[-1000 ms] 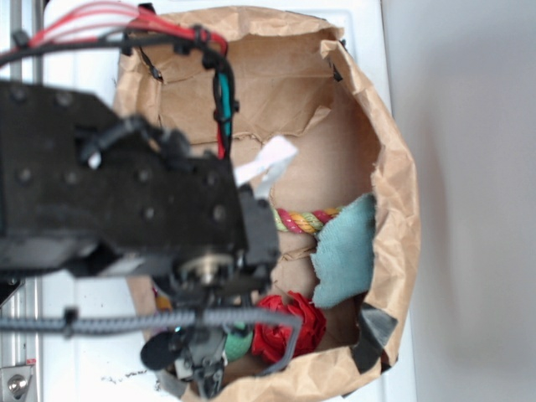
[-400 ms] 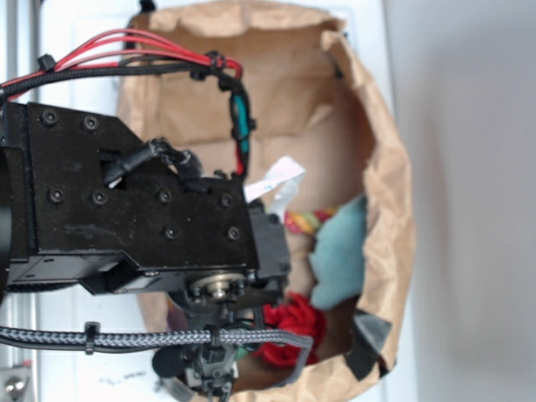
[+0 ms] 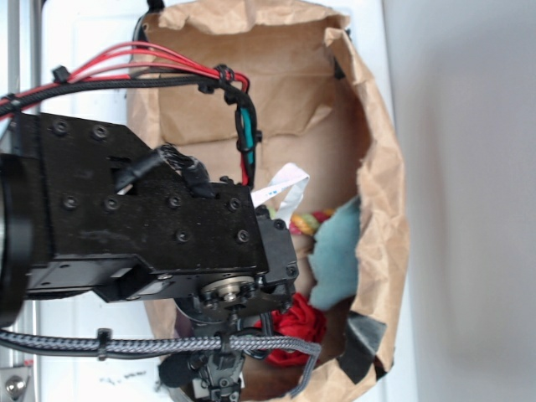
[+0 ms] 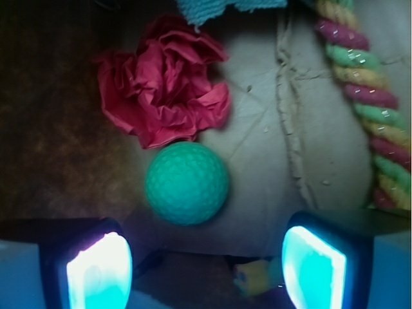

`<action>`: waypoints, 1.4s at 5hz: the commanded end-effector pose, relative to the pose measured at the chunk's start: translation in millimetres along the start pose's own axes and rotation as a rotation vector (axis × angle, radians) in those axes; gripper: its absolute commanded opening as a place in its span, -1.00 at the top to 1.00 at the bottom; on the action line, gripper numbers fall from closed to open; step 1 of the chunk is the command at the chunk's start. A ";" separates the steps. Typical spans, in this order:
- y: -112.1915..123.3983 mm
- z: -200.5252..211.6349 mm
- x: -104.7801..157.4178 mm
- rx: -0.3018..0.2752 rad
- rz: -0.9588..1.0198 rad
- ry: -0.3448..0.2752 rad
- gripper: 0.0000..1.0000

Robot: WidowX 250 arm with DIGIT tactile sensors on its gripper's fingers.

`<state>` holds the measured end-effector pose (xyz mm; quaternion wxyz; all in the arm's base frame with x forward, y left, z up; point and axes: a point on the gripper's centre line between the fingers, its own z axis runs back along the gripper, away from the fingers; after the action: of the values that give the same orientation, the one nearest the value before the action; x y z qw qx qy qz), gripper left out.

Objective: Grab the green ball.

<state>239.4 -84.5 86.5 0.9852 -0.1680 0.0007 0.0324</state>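
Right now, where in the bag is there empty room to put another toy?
Bare paper lies between the green ball and the rope. It's crowded where the red fabric toy touches the ball, under the teal cloth.

Exterior view bright, evenly lit, slightly soft. Wrist view dim with purple cast; fingertips (image 4: 100, 273) glow cyan, blurred, left side in shadow.

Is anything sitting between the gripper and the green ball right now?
Nothing visible does. In the wrist view the green ball lies just ahead of the open gripper, on bare paper. The red fabric toy touches the ball's far side.
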 end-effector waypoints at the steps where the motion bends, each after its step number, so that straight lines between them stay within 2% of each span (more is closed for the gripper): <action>1: -23.1 5.2 -0.8 -0.034 -0.076 -0.034 -1.00; 4: -26.1 -9.1 15.6 -0.026 -0.055 -0.057 -1.00; 7: -19.8 -32.5 21.1 0.005 -0.055 -0.028 -1.00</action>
<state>260.6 -100.9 50.6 0.9861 -0.1631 0.0001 0.0329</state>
